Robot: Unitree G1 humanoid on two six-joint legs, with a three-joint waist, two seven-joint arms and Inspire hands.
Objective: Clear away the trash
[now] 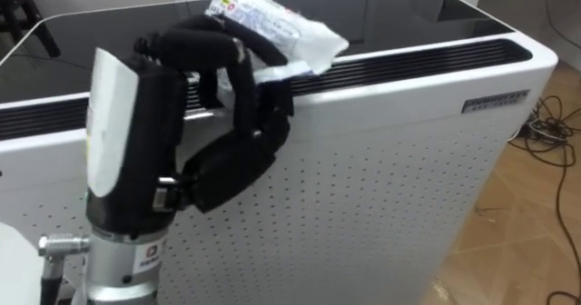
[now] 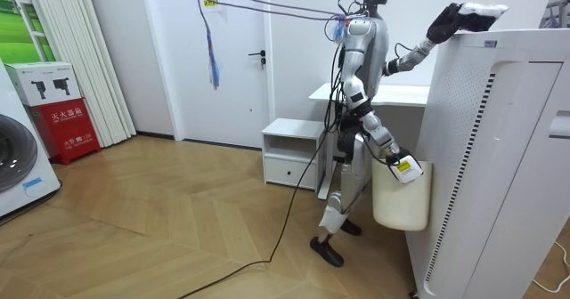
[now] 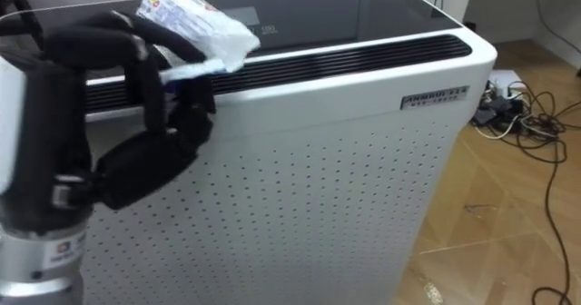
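- The white appliance (image 1: pixel 390 160), with a perforated side and a dark top, is standing directly before the robot. A vent slot (image 1: pixel 408 62) is running along its near top edge.
- The white bin (image 2: pixel 401 197) is hanging low at the robot's side, and the right hand (image 2: pixel 403 164) is resting at its rim, well apart from the garbage.
- The left hand (image 1: pixel 163 114) is reaching up over the appliance's top edge, making it the nearer hand by far.
- The crumpled wrapper (image 1: pixel 272 22) is lying at that edge, above the vent slot. Its long axis is running from the hand away and towards the robot's right.
- The fingers (image 1: pixel 209 44) are curling over the wrapper's near end and appear to be pinching it, though the contact itself is partly hidden. The far end is projecting free beyond them.
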